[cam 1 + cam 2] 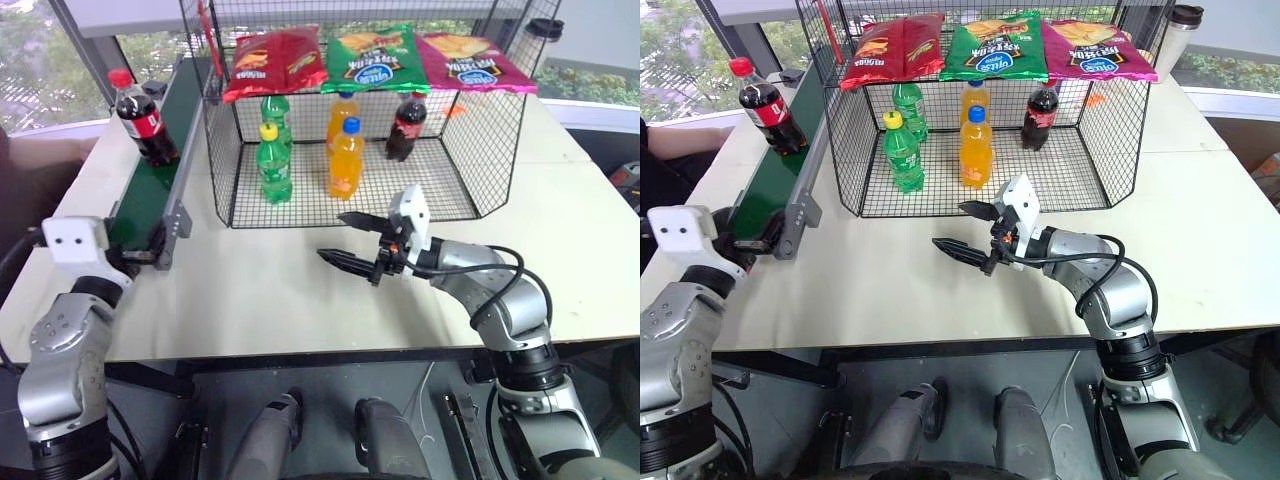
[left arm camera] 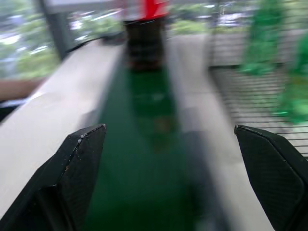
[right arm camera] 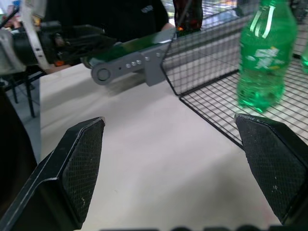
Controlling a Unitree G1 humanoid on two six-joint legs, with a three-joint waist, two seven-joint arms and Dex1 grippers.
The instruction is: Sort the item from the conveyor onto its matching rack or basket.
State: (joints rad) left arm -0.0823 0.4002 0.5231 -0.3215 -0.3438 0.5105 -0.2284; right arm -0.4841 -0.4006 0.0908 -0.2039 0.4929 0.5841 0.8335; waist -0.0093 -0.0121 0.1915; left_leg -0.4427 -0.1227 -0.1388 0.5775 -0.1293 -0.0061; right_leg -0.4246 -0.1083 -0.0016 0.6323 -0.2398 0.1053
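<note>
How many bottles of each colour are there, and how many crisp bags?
Cola bottles: 2, one on the conveyor, one in the cage
Green bottles: 2
Orange bottles: 2
Crisp bags: 3, red, green, pink
Total: 9

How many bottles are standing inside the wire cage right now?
5: two green bottles on the left, two orange bottles mid-cage, one dark cola bottle right. Crisp bags may hide others.
</note>
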